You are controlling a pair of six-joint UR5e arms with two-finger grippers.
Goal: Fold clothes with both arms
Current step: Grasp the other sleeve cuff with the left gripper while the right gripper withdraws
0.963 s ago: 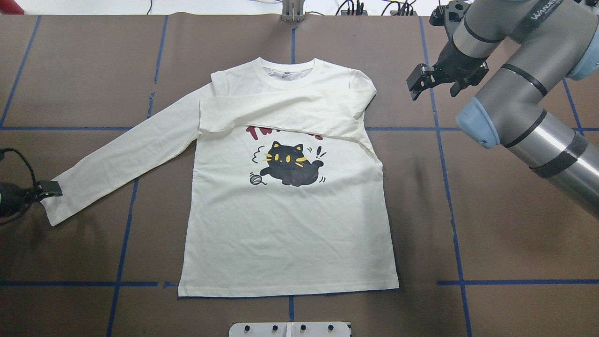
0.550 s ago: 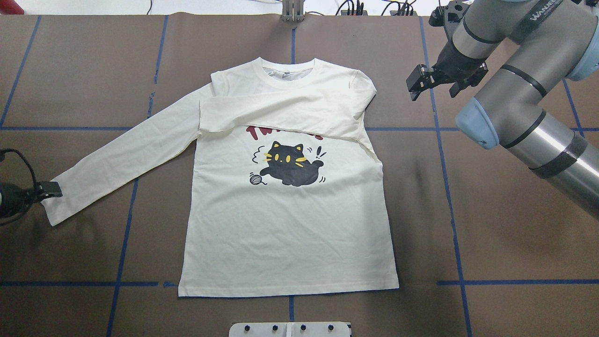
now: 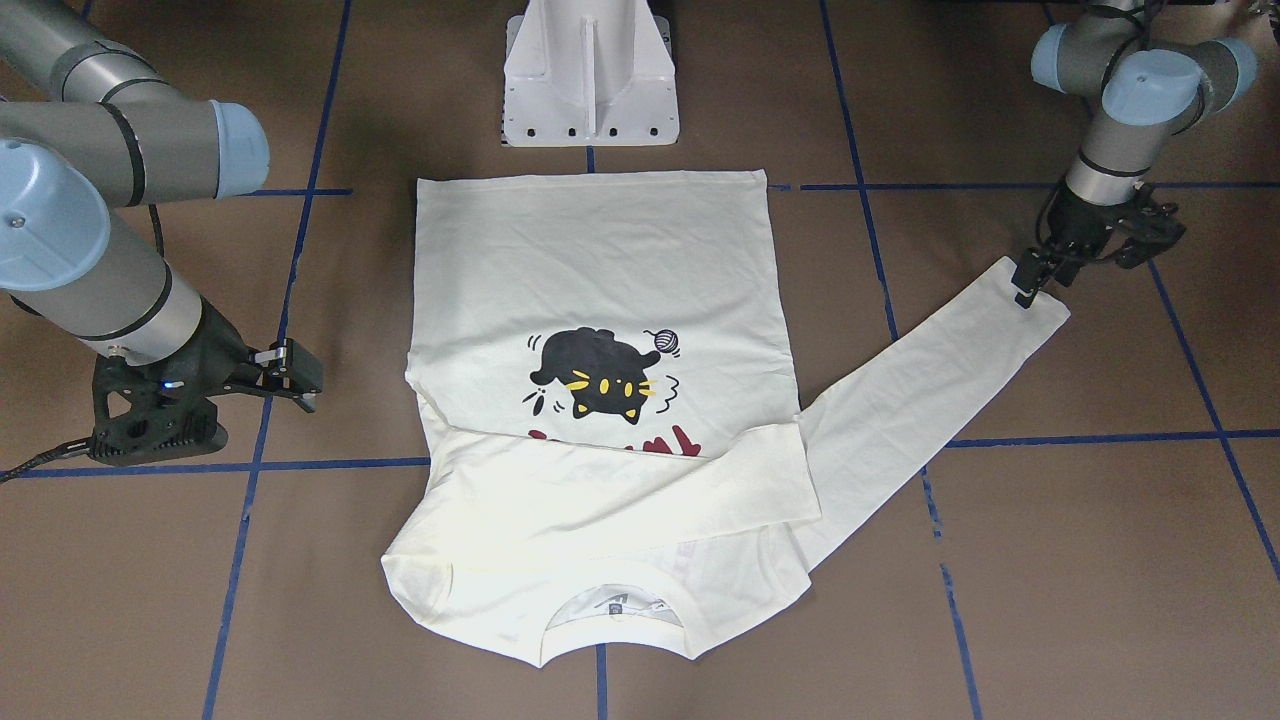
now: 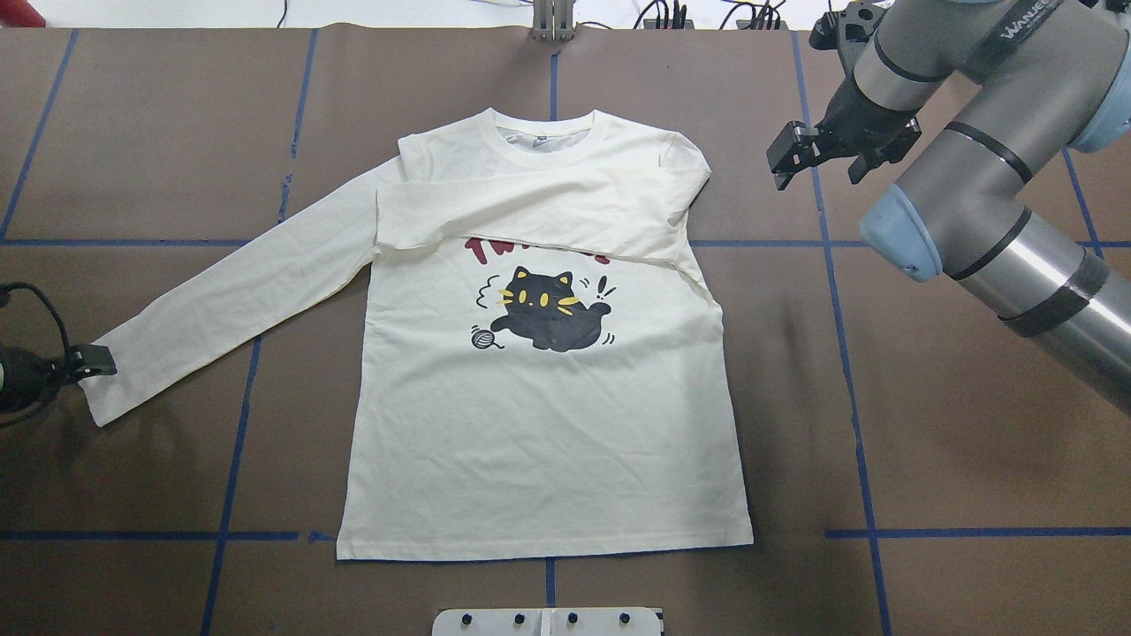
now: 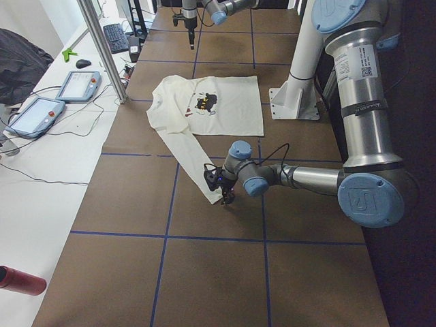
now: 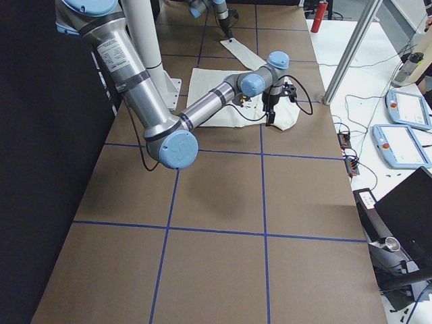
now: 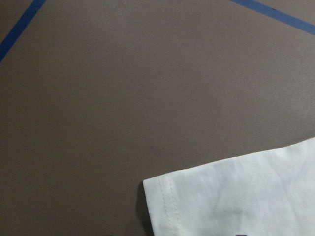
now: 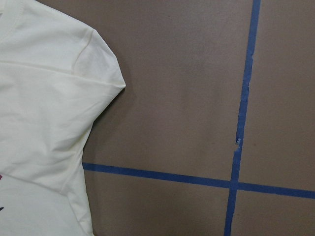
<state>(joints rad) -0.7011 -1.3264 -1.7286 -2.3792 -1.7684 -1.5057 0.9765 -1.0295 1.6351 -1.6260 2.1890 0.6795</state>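
Observation:
A cream long-sleeve shirt with a black cat print lies flat on the brown table, collar at the far side. One sleeve is folded across the chest. The other sleeve stretches out to the left. My left gripper sits low at that sleeve's cuff, one finger touching its edge, and its jaws look spread. The left wrist view shows only the cuff corner. My right gripper is open and empty, above the table just right of the shirt's shoulder, also seen from the front.
Blue tape lines grid the brown table cover. The white pedestal base stands at the robot's side by the shirt hem. Tablets and cables lie on a white side table beyond the far edge.
The left gripper has closed slightly at the cuff. The right gripper has stayed in place. The shirt has not moved.

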